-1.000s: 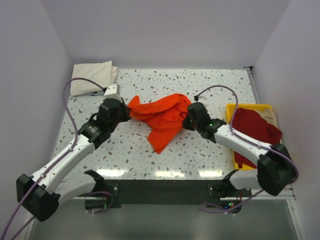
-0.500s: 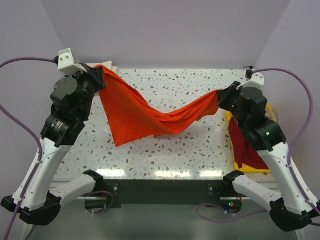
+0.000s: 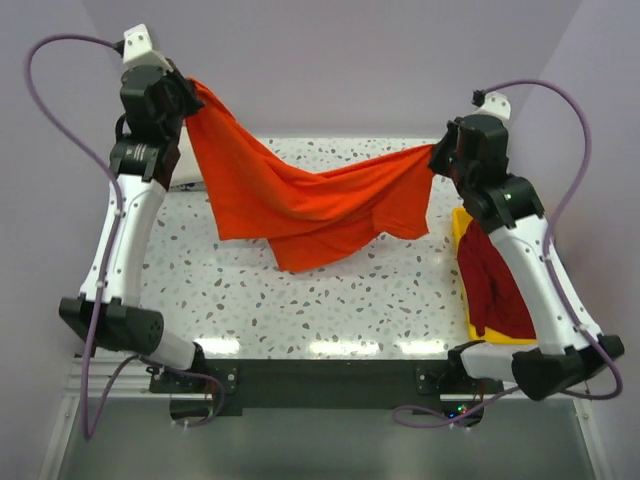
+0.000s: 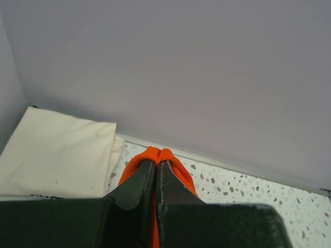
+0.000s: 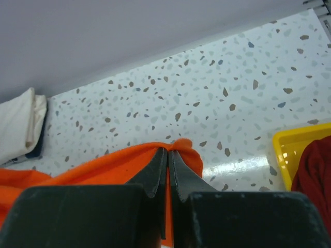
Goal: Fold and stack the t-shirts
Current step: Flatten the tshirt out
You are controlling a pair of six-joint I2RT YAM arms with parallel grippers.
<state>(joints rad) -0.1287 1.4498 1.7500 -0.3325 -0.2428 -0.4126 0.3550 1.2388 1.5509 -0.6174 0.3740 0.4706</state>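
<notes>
No legible text, labels, brand marks, numbers or signs in any view. Checked the orange shirt (image 3: 300,200), yellow tray (image 3: 466,270) and speckled desk (image 3: 360,290): all unmarked.

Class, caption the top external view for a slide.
Left gripper and right gripper stretch the orange t-shirt between them over the table; dark red t-shirt in yellow tray.

1 orange t-shirt (image 3: 310,200), 1 cream t-shirt (image 4: 51,155), 1 dark red t-shirt (image 3: 487,282), 1 yellow tray (image 5: 287,142), 2 grippers (image 4: 156,163) (image 5: 168,151)
</notes>
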